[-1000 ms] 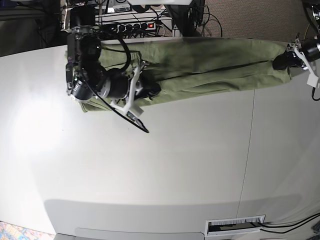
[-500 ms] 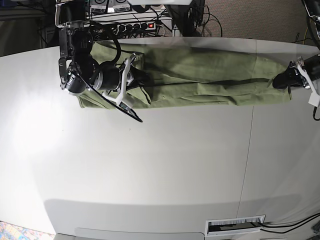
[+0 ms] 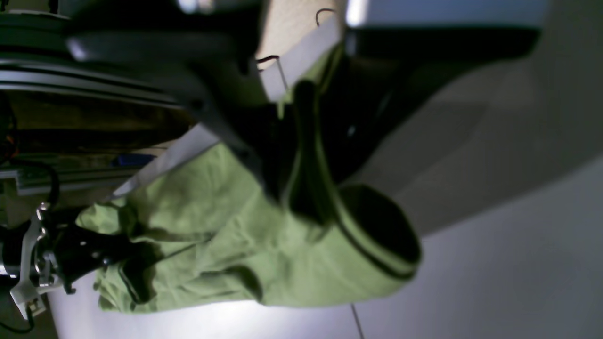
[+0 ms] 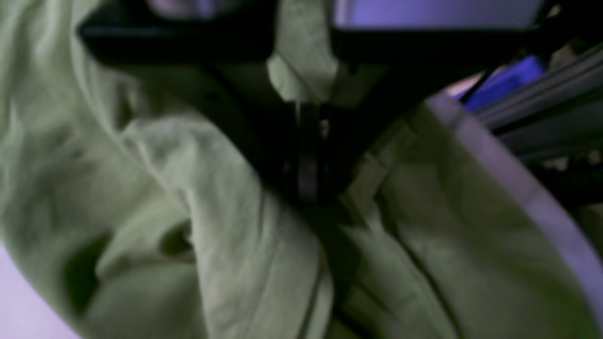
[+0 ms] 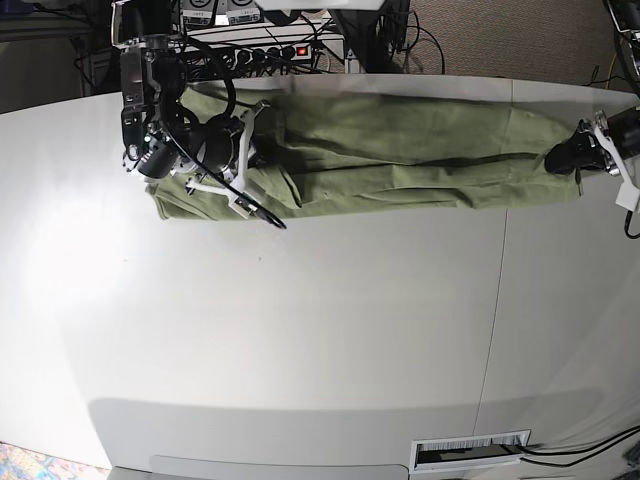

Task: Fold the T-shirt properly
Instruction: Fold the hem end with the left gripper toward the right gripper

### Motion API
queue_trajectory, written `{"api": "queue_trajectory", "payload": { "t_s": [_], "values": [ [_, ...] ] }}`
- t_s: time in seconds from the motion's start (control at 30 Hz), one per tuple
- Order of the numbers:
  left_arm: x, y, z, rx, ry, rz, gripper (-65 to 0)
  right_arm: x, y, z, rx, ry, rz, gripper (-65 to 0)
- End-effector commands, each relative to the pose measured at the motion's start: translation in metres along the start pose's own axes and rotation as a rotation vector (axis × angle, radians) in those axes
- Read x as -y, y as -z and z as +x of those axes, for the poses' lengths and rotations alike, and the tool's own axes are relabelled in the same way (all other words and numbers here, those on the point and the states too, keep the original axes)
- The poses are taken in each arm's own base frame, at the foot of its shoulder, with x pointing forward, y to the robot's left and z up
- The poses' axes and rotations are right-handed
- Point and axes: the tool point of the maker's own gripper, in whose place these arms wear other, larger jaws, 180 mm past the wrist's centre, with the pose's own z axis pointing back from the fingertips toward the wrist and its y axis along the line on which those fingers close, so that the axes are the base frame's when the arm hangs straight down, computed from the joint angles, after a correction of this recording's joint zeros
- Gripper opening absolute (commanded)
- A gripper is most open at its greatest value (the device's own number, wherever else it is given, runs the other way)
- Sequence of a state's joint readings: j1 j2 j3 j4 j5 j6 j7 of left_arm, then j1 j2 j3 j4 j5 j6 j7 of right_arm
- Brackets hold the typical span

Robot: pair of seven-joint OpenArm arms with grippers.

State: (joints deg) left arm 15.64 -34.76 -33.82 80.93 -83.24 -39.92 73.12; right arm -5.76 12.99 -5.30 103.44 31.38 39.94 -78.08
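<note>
Sage-green knit T-shirt [image 5: 400, 150] stretched in a long band along the far edge of the white table [image 5: 300, 340], held at one end.

Nearest the camera the tabletop lies bare; beyond it, the left gripper [image 5: 562, 160] reaches in from the side, its jaws nearly closed on the shirt's end, likely to keep the cloth taut. At the other end the right gripper [image 5: 258, 158] leans down over bunched folds, shut empty above the fabric (the wrist view shows no cloth between the dark fingers [image 4: 301, 155]).

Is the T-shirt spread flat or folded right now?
Folded lengthwise: the T-shirt lies as one long narrow band along the table's far edge.
</note>
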Motion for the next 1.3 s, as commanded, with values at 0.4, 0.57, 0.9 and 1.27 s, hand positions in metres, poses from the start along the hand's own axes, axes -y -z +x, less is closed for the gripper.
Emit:
{"api": "queue_trajectory", "payload": {
  "t_s": [0.4,0.57,0.9,1.27],
  "values": [
    [0.031,-0.003,0.024,-0.014,0.162,-0.033,-65.0,0.014,0.016,-0.019,-0.031,0.042,-0.029,-65.0],
    [0.063,0.006,0.031,0.014,0.253,-0.080,-65.0,0.014,0.016,-0.015,-0.013,0.042,-0.028,-65.0],
    [0.110,0.028,0.025,0.102,0.274,-0.178,-65.0,0.009,0.016,-0.009,0.016,0.053,0.001,-65.0],
    [0.143,0.051,0.021,0.229,0.183,-0.274,-65.0,0.008,0.016,-0.008,0.023,0.056,0.008,-65.0]
  ]
}}
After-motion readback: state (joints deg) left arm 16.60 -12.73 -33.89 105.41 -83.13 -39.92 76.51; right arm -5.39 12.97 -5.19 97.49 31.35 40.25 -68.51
